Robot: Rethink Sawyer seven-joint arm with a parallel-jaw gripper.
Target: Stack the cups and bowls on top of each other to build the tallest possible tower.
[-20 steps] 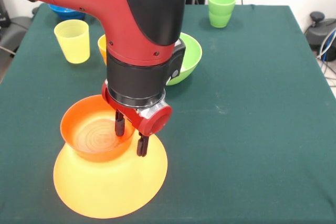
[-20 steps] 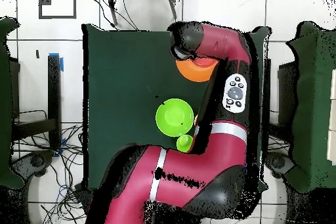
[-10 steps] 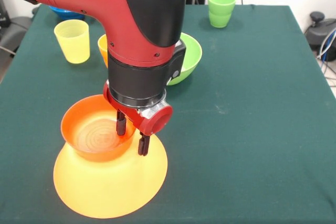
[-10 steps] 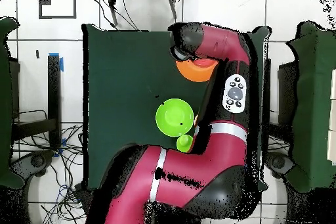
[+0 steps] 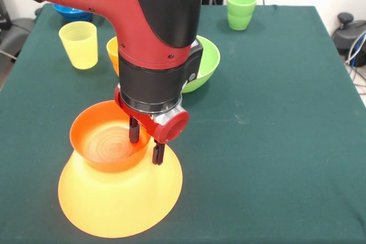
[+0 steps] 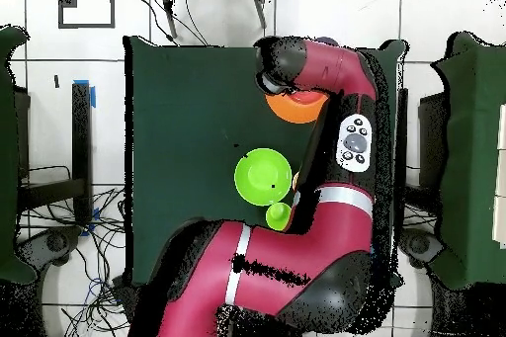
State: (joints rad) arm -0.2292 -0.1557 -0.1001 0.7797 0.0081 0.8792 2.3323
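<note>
Tower base: the large yellow bowl (image 5: 120, 201) sits upside down at the near edge of the table (image 5: 274, 141), widest rim down.
Upper bowl: the small orange-red bowl (image 5: 108, 144) stands mouth up over that base; I judge it barely clear of it or just resting, and cannot say which.
My pincer: my gripper (image 5: 144, 144) is open astride this bowl's right rim, one finger inside the wall, one outside.
Change: over the last second the bowl and my wrist have slid slightly right, so I judge I am centring it.
Further back: lime green bowl (image 5: 201, 66) behind my arm, an orange cup (image 5: 112, 50) half hidden, yellow cup (image 5: 79, 44), stacked green cups (image 5: 241, 8), blue bowl (image 5: 71, 12) at the far edge.
Views: only the front shows my gripper; overhead my arm (image 6: 326, 155) hides it, leaving a sliver of orange (image 6: 292, 108).
</note>
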